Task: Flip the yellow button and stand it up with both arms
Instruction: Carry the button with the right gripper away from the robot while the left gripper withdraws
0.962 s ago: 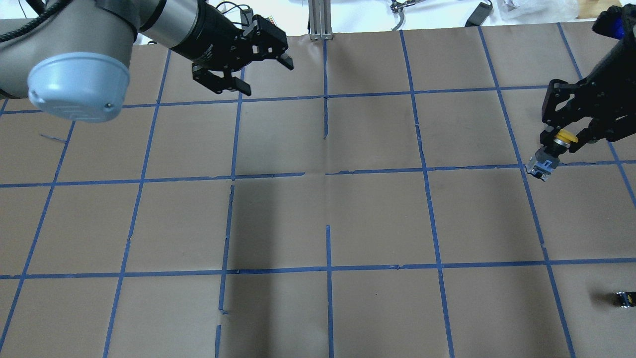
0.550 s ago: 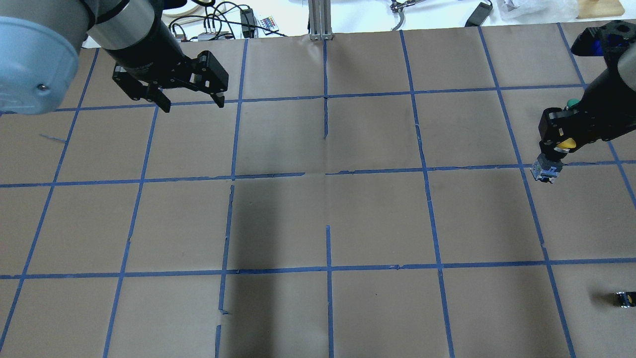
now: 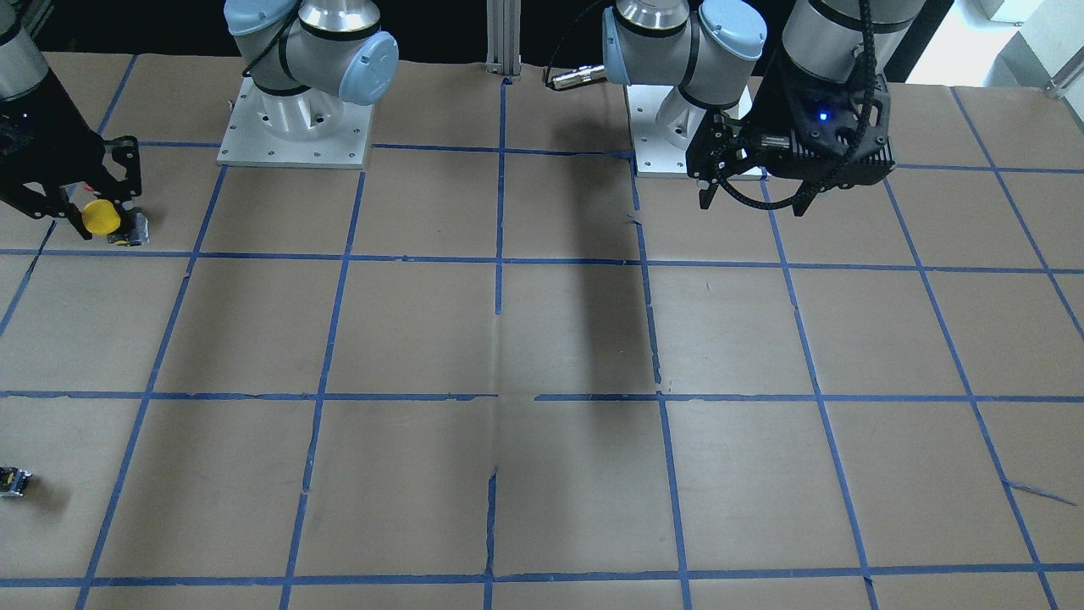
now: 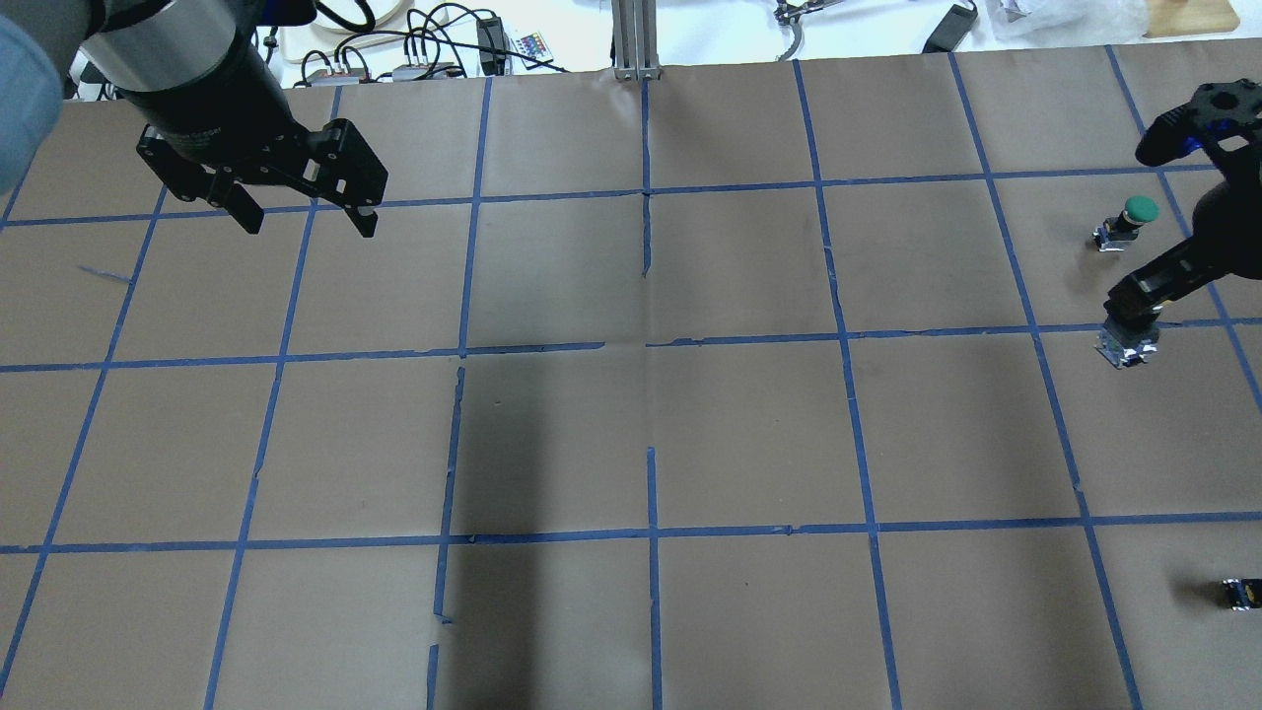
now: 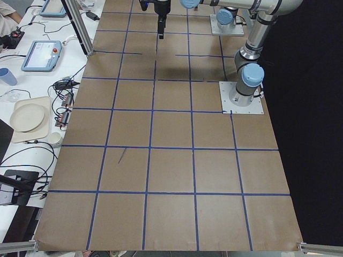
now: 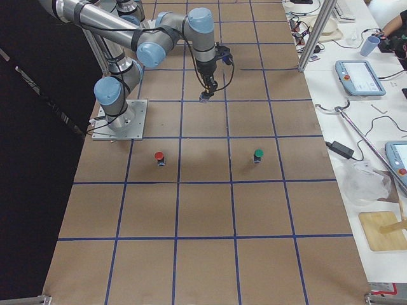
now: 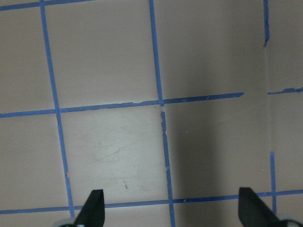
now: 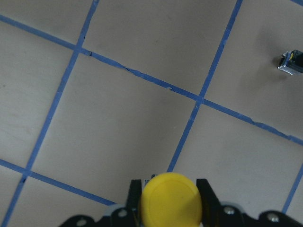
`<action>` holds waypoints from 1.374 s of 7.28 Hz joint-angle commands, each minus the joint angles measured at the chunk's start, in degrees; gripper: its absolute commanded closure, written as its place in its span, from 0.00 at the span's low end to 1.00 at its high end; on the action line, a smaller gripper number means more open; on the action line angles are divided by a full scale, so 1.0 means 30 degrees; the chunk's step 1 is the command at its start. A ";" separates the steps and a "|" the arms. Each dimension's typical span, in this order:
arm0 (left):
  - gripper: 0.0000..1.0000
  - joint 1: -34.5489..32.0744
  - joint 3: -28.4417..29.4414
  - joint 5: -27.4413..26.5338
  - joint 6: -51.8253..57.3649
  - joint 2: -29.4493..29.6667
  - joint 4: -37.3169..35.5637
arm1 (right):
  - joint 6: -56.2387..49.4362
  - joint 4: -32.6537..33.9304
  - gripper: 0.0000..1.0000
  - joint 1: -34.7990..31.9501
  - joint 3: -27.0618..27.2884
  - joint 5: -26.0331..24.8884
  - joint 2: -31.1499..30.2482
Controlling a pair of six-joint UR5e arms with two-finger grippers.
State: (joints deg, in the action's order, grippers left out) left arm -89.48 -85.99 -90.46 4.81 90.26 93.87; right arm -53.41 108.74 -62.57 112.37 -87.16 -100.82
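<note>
Black and two-fingered, the right tool (image 3: 87, 210) was clamped on the yellow button (image 8: 170, 201), a small push-button with a round yellow mushroom cap on a dark boxy body. One finger sat on each side of the cap. In the right wrist view the cap faced the camera, so the body pointed away from the tool and down toward the desk (image 4: 749, 424), a flat top covered in brown paper and marked into squares with blue tape. The yellow button hung at the desk's right end, beside a crossing of tape lines; its body was well clear of the paper. The left tool (image 4: 309, 222), also black and two-fingered, hovered above the far left part of the desk with its fingers spread wide and nothing between them. A green-capped push-button (image 4: 1134, 219) stood upright near the right tool, on the side away from the robot. A red-capped push-button (image 6: 159, 157) stood upright further out toward the right end. A small dark capless block (image 4: 1239, 592) lay nearer the robot at the right edge, well apart from the yellow button.
</note>
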 commanded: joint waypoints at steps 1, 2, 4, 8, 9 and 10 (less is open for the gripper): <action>0.00 -0.0026 -0.0077 0.0182 -0.0807 0.0147 0.0058 | -0.4597 0.1921 0.95 0.2011 0.1589 0.0572 0.0469; 0.00 0.0002 -0.0337 -0.0195 -0.0899 -0.0144 0.0116 | -0.7626 0.1954 0.96 0.2888 0.1973 0.1185 0.0471; 0.00 0.0122 0.0531 -0.0085 -0.1628 -0.0319 0.0494 | -1.4285 0.2072 0.96 0.4791 0.2240 0.3064 0.1054; 0.00 -0.0144 0.1357 -0.0257 -0.1223 0.0263 0.0879 | -2.2959 0.4821 0.96 0.7435 0.1978 0.5308 0.5297; 0.00 -0.0144 0.1360 -0.0257 -0.1222 0.0234 0.0879 | -2.5096 0.4768 0.95 0.7989 0.1774 0.6337 0.5798; 0.00 -0.0144 0.1331 -0.0257 -0.1222 -0.0201 0.1082 | -2.5959 0.4680 0.95 0.8139 0.1685 0.6376 0.6151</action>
State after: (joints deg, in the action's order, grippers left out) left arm -89.89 -82.03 -91.21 1.10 90.67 96.62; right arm -125.79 122.67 -39.35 117.90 -69.78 -84.29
